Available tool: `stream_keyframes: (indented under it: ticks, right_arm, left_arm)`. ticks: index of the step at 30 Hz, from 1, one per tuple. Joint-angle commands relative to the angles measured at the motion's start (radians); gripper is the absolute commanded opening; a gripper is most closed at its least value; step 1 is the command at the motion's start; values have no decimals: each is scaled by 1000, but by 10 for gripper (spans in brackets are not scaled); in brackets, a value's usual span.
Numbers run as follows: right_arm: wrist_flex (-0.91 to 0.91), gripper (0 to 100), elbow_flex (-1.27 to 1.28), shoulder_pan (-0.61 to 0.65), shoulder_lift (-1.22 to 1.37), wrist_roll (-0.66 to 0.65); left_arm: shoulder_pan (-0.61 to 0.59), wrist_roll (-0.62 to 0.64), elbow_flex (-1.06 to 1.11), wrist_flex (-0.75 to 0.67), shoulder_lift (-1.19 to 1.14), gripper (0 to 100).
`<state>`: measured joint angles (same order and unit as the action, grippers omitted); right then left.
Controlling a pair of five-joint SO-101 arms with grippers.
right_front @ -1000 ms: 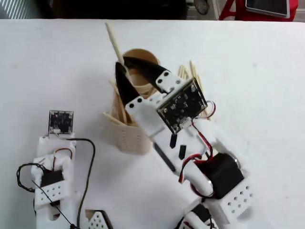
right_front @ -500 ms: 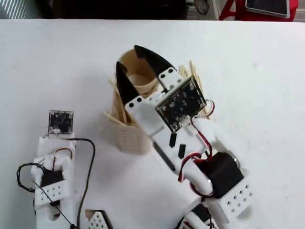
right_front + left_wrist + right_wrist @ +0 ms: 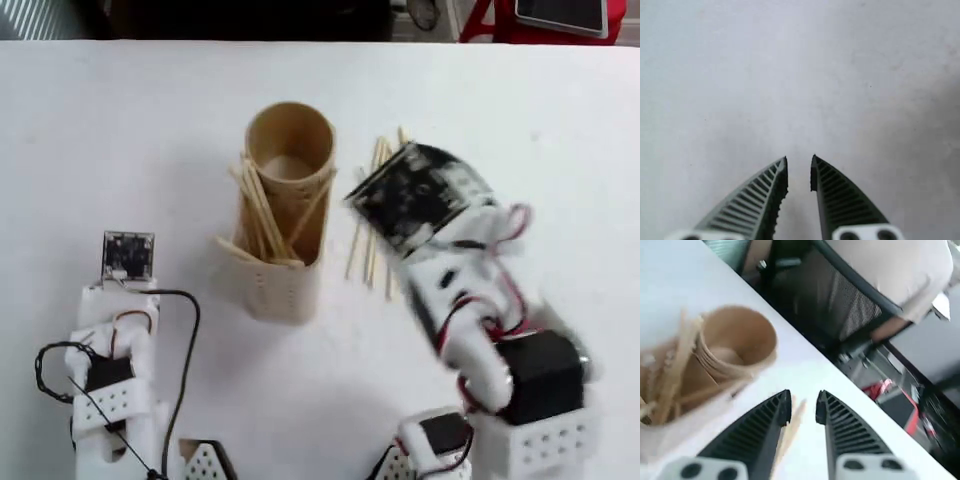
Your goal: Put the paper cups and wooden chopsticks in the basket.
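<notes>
**Chopstick dropped, right arm swings back for more**

My right gripper (image 3: 803, 405) has just left the basket (image 3: 270, 290). A second ago it hung over the rim with its jaws closed on one chopstick, held between their tips. That stick has since gone down among the chopsticks in the basket (image 3: 262, 215), which lean against the stacked paper cups (image 3: 290, 150) standing inside. The right arm (image 3: 430, 210) has now pulled away to the side. Its jaws have drawn in to a narrow gap, and they hold nothing.

Below that arm, a small bundle of loose chopsticks (image 3: 368, 240) lies on the table (image 3: 120, 130), just beside the basket. I judge that the cups are done and those sticks are what remains, so the next grab belongs there.

My left gripper (image 3: 799, 172) hangs over bare table, well apart from the basket. It has not stirred, and its jaws are almost together and empty.
</notes>
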<state>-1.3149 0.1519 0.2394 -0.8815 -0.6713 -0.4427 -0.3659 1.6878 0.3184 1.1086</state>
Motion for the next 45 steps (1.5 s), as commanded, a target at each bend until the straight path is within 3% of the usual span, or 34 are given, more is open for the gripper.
stream_keyframes:
  ticks: [1,7,11,16,27,32,36,45]
  right_arm:
    - [-24,88,66,-226,54,-133]
    - [163,88,256,-392,335,-198]
    - [234,100,276,-375,588,-198]
    - [245,185,201,-346,849,-201]
    - [245,138,-14,-314,1204,-192]
    - [245,133,-52,-332,1294,-193]
    - [245,9,-72,-367,1300,-190]
    - [217,18,-80,-458,1242,-180]
  left_arm:
    - [-8,-12,-2,2,16,98]
    - [-8,-12,-2,2,16,98]
    - [-8,-12,-2,2,16,98]
    - [-8,-12,-2,2,16,98]
    - [-8,-12,-2,2,16,98]
    - [-8,-12,-2,2,16,98]
    - [-8,-12,-2,2,16,98]
    - [-8,-12,-2,2,16,98]
